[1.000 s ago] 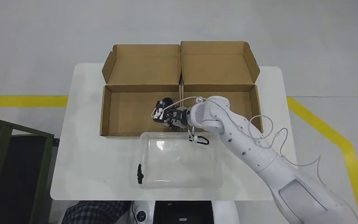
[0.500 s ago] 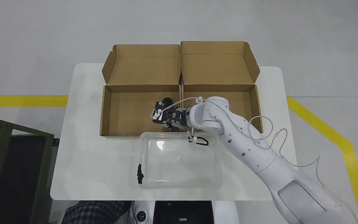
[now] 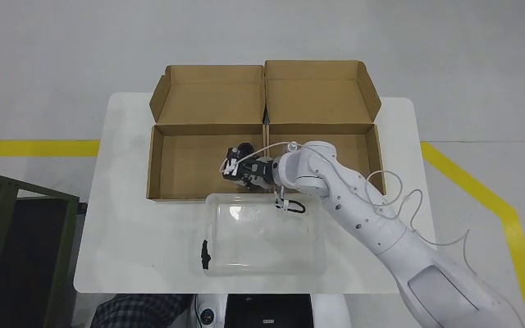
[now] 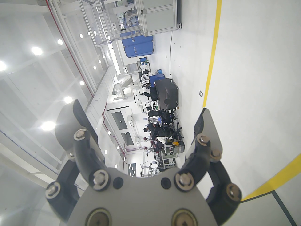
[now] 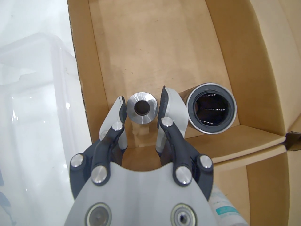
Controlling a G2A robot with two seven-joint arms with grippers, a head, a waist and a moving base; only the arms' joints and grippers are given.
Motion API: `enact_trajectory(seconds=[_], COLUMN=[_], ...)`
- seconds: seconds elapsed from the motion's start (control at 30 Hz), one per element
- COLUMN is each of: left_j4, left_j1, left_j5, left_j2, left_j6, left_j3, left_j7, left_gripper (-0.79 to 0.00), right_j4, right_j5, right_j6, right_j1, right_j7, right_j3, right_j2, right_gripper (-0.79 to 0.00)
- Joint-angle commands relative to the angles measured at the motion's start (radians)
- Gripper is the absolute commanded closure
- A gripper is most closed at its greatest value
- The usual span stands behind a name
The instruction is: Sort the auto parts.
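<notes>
My right gripper (image 5: 141, 105) is shut on a small silver metal bushing (image 5: 141, 108) and hangs inside the left cardboard box (image 3: 176, 168), near its right-hand corner. In the top view this right gripper (image 3: 236, 167) is just behind the box's front wall. A larger linear bearing (image 5: 211, 108), silver outside and black inside, lies in the same box beside the gripper; the top view shows the bearing (image 3: 241, 151) just behind it. My left gripper (image 4: 141, 109) stands open with nothing between its fingers and points out into the room.
A second cardboard box (image 3: 361, 152) adjoins the first on the right; both have their lids folded back. A clear plastic bin (image 3: 262, 246) stands on the white table (image 3: 123, 205) in front of the boxes, with a small black part (image 3: 204, 255) at its left edge.
My right gripper has shifted slightly to the left inside the left box, still holding the bushing. Nothing else has moved.
</notes>
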Motion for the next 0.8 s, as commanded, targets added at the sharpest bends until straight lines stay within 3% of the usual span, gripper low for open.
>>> enact_trajectory(seconds=[0.0,0.37,0.77], left_j4=[0.0,0.0,0.0], left_j1=[0.0,0.0,0.0], left_j5=[0.0,0.0,0.0], left_j2=[0.0,0.0,0.0], left_j6=[0.0,0.0,0.0], left_j3=[0.0,0.0,0.0], left_j7=[0.0,0.0,0.0], left_gripper=[-0.785,-0.785,-0.785], right_j4=[-0.021,-0.241,-0.559], right_j5=[-0.001,-0.05,-0.218], right_j6=[0.002,0.03,0.093], right_j1=[-0.005,-0.124,-0.492], right_j7=[-0.006,-0.045,-0.194], right_j3=[0.008,0.104,0.339], right_j2=[0.002,0.04,0.12], right_gripper=[-0.274,-0.302,-0.336])
